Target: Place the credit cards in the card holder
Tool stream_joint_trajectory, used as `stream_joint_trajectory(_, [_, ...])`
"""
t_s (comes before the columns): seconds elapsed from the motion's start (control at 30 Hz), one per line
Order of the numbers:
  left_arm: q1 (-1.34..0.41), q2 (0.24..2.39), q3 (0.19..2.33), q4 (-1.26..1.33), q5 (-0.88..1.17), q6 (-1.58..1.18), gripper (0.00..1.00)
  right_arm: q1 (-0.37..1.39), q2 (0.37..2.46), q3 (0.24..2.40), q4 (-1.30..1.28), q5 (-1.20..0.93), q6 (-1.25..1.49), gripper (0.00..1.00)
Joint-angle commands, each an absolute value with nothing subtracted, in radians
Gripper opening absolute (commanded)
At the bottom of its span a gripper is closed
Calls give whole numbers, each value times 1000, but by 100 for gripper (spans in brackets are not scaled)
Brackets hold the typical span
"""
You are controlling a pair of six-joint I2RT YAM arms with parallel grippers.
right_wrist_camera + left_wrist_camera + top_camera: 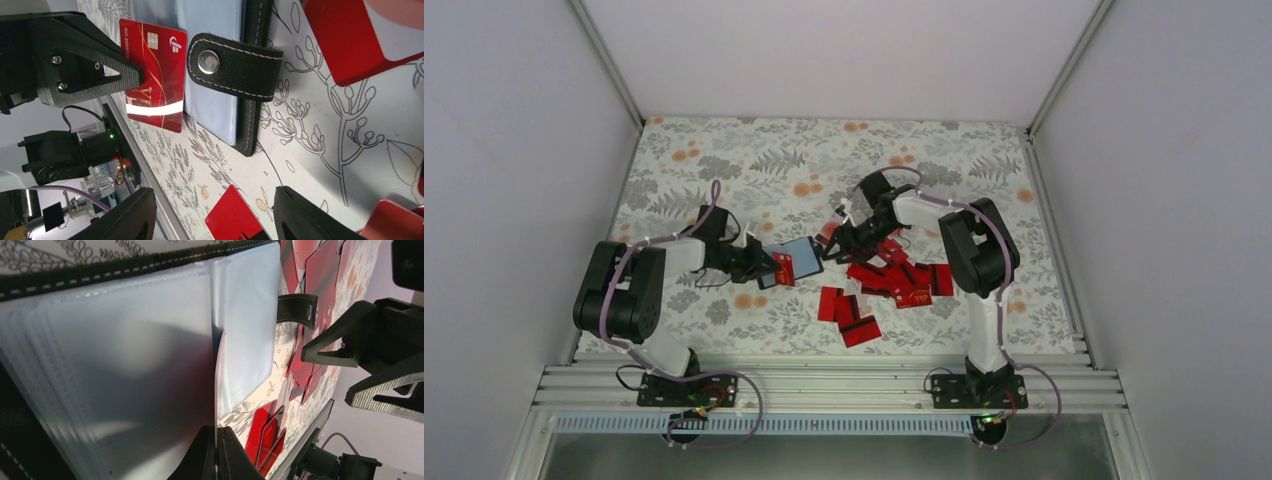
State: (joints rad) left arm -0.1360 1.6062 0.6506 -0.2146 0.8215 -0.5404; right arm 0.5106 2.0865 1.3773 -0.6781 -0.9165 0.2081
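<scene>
The black card holder (804,255) lies open at mid-table, its clear sleeves (125,365) filling the left wrist view and its snap tab (235,65) pointing at the right arm. A red VIP credit card (784,268) overlaps the holder's near-left corner. My left gripper (769,265) is shut on that card (155,75), which its own view shows edge-on between the jaws (216,450). My right gripper (836,238) hovers open and empty just right of the holder, jaws (215,220) either side of a loose red card (235,215) on the cloth.
Several red cards (894,280) lie scattered right of the holder, under the right arm, with a few (849,315) nearer the front edge. The two grippers are close, the right one (327,375) just beyond the holder's tab. White walls enclose the floral cloth (724,170).
</scene>
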Motion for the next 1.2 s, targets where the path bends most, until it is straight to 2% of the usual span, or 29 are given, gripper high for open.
stream_joint_trajectory(0.0, [-127, 1633, 683, -211, 826, -551, 2, 519, 2096, 1382, -680, -925, 195, 60])
stream_joint_trajectory(0.53, [-127, 1676, 736, -178, 834, -534, 2, 519, 2110, 1394, -693, -923, 187, 60])
stream_joint_trajectory(1.17, [-127, 1653, 664, -40, 841, -559, 2, 519, 2132, 1399, -684, -944, 196, 60])
